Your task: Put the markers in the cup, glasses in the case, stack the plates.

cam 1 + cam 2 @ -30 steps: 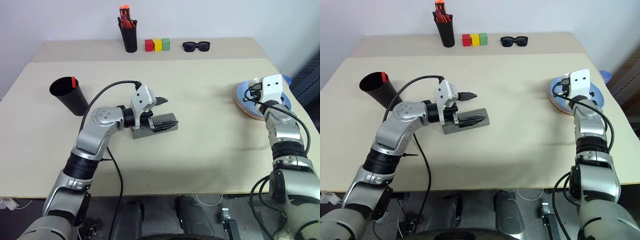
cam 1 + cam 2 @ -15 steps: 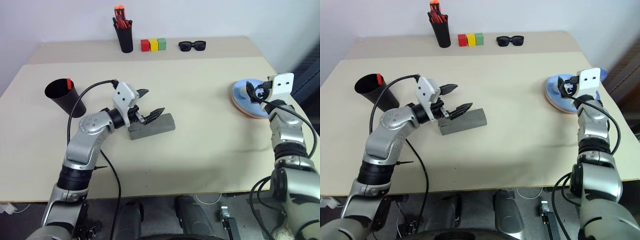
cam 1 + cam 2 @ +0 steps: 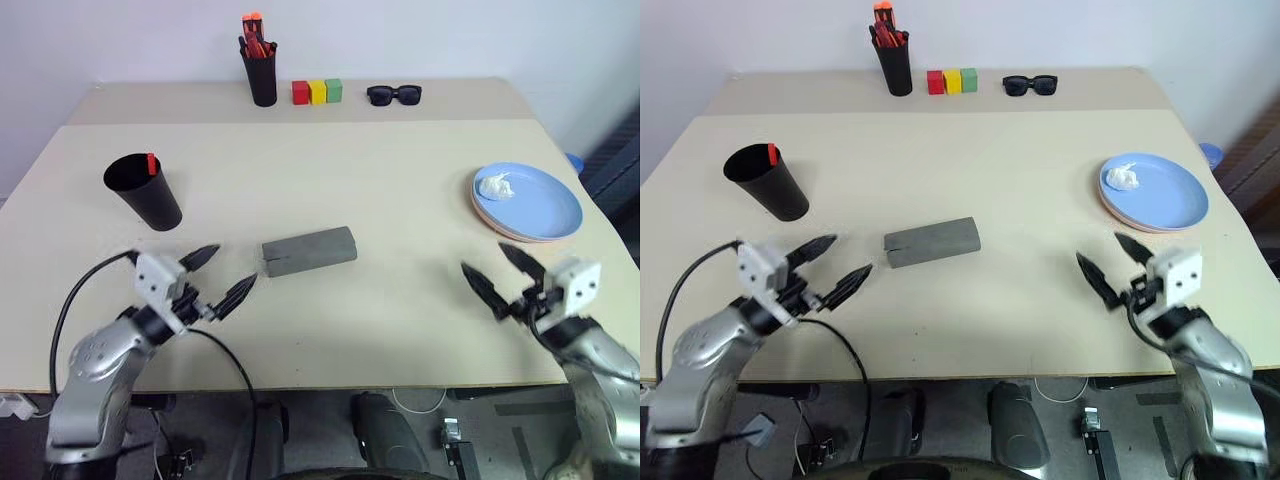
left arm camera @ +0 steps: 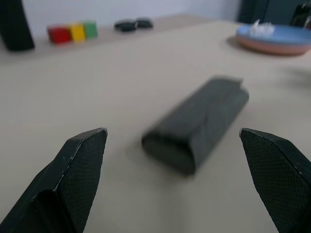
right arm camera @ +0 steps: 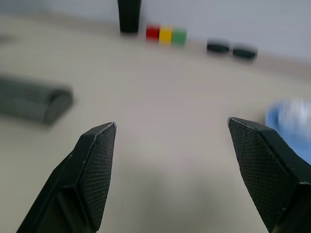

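The grey case (image 3: 308, 251) lies shut at mid-table; the glasses are hidden. The black cup (image 3: 145, 192) stands at the left with a marker's red cap (image 3: 150, 163) at its rim. The light blue plate (image 3: 535, 205) sits on the pink plate (image 3: 500, 229) at the right, with a small white crumpled scrap (image 3: 495, 185) on top. My left gripper (image 3: 233, 265) is open and empty, just short of the case's left end. My right gripper (image 3: 484, 257) is open and empty, nearer the front edge than the plates. The left wrist view looks along the case (image 4: 199, 124).
A black pen holder (image 3: 262, 72) with red-orange pens, three coloured blocks (image 3: 316, 91) and black sunglasses (image 3: 393, 94) line the far edge. A blue object (image 3: 574, 160) shows past the table's right edge.
My left gripper has drawn back off the case, whose lid now lies shut. My right gripper has left the plates, opened wider and pulled back toward the front edge.
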You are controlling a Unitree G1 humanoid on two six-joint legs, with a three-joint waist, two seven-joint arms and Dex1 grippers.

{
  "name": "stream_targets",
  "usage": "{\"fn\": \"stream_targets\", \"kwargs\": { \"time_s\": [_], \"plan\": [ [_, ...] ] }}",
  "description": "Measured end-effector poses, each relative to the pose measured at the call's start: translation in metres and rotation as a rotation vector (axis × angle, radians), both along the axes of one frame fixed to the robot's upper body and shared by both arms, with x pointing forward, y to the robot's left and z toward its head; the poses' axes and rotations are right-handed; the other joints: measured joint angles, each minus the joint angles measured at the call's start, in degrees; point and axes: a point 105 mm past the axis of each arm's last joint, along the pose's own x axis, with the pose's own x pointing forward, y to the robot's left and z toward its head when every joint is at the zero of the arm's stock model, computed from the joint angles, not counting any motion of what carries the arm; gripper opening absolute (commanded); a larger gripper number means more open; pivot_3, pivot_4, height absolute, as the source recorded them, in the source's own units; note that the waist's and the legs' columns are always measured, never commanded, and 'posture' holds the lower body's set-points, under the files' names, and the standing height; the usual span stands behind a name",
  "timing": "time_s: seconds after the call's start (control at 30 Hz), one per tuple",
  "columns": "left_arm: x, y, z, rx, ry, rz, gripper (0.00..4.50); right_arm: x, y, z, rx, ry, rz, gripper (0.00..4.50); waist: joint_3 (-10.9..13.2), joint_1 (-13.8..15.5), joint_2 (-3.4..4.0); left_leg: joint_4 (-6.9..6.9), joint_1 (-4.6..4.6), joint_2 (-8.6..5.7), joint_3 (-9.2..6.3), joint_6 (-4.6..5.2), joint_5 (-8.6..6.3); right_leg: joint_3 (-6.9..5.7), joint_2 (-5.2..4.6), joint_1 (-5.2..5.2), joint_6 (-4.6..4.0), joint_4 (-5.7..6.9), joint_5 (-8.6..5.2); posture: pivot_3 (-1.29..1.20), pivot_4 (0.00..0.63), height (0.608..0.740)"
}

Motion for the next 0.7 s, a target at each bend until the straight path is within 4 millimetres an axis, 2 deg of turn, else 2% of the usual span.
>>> {"fn": "stream_targets", "kwargs": {
  "time_s": [0.1, 0.23, 0.4, 0.7],
  "plan": [
    [-0.010, 0.011, 0.010, 0.005, -0.035, 0.019, 4.50, -0.017, -0.004, -0.009, -0.010, 0.045, 0.001, 3.74, -0.1, 0.0, -0.08, 0.01, 0.09, 0.03, 0.02, -0.01, -0.01, 0.01, 0.00, 0.10, -0.02, -0.04, -0.01, 0.00, 0.150, 0.740],
    [-0.024, 0.024, 0.001, 0.019, -0.003, 0.049, 4.50, -0.035, -0.012, -0.022, -0.021, 0.094, -0.004, 3.74, -0.1, 0.0, -0.09, -0.09, 0.06, 0.05, 0.10, 0.03, -0.04, 0.05, 0.00, 0.07, -0.08, -0.20, -0.05, 0.00, 0.150, 0.740],
    [-0.027, 0.024, -0.001, 0.010, 0.007, 0.054, 4.50, -0.037, -0.016, -0.019, -0.031, 0.082, -0.009, 3.74, -0.1, 0.0, -0.10, -0.04, 0.03, 0.05, 0.11, 0.03, -0.04, 0.06, -0.01, 0.09, -0.08, -0.30, -0.04, 0.00, 0.150, 0.740],
    [-0.027, 0.016, 0.007, -0.011, 0.009, 0.063, 4.50, -0.037, -0.022, -0.014, -0.023, 0.076, -0.045, 3.74, -0.1, 0.0, -0.10, -0.08, 0.00, 0.05, 0.11, 0.04, -0.05, 0.06, 0.00, 0.10, -0.11, -0.40, -0.02, 0.00, 0.150, 0.740]
  ]
}}
